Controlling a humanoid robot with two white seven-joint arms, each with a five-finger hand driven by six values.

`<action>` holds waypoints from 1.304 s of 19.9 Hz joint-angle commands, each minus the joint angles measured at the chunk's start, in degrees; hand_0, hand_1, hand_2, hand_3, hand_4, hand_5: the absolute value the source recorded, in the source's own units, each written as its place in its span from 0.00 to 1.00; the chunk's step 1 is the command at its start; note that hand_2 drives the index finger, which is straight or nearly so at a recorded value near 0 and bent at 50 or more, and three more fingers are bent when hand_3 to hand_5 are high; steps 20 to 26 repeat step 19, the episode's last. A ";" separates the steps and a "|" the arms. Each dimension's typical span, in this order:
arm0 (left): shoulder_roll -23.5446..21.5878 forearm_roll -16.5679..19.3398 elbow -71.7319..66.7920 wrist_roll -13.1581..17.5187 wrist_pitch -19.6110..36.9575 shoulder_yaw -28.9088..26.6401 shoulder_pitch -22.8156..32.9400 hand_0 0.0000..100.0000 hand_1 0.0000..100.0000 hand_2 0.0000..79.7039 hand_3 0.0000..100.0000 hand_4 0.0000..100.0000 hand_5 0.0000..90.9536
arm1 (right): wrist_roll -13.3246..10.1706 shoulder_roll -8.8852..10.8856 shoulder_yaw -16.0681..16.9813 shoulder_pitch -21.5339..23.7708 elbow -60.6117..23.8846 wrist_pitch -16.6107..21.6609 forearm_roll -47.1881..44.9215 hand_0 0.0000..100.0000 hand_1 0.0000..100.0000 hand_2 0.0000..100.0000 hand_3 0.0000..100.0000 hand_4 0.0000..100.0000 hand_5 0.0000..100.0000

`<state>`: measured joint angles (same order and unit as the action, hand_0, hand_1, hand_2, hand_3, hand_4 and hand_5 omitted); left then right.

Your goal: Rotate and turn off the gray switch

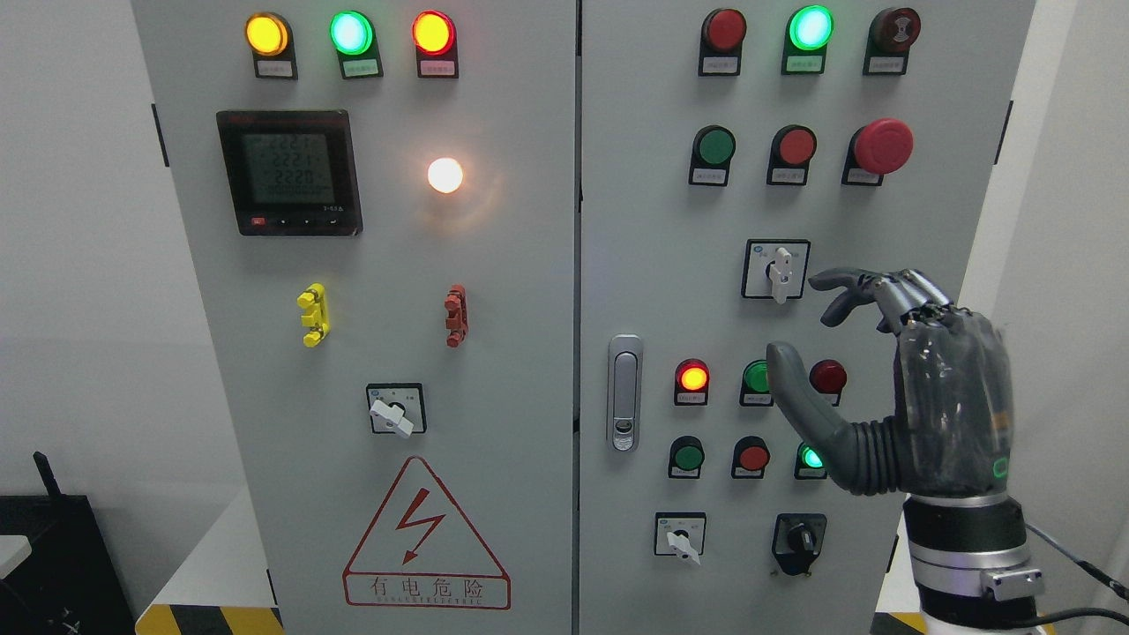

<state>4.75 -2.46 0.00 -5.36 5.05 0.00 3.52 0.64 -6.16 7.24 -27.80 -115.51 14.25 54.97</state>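
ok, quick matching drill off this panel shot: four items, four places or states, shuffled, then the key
Items:
1. right hand
2. gray switch
3. digital meter
4. mushroom button

Place or state:
A. upper left door, display lit
B. open, beside the gray switch, not touching it
C. red, right door, second row, far right
D. right door, white handle pointing down

Pairs: 1-B, 2-D, 3-A, 4-C

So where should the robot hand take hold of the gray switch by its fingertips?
Pinch the white lever of the gray switch across its flat sides, coming straight from the front. It hangs downward from the hub, and the right robot hand is open beside it.
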 commanded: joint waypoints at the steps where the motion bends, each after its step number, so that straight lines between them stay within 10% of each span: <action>1: 0.00 0.00 -0.79 0.00 -0.04 0.09 0.00 0.12 0.39 0.00 0.00 0.00 0.00 | 0.59 0.10 2.78 1.61 -1.47 -0.01 -0.66 0.23 0.29 0.08 0.03 0.00 0.00; 26: 0.00 0.00 -0.79 0.00 -0.04 0.09 0.00 0.12 0.39 0.00 0.00 0.00 0.00 | 0.68 0.01 2.87 3.02 -1.21 -0.01 -0.57 0.21 0.32 0.09 0.07 0.00 0.00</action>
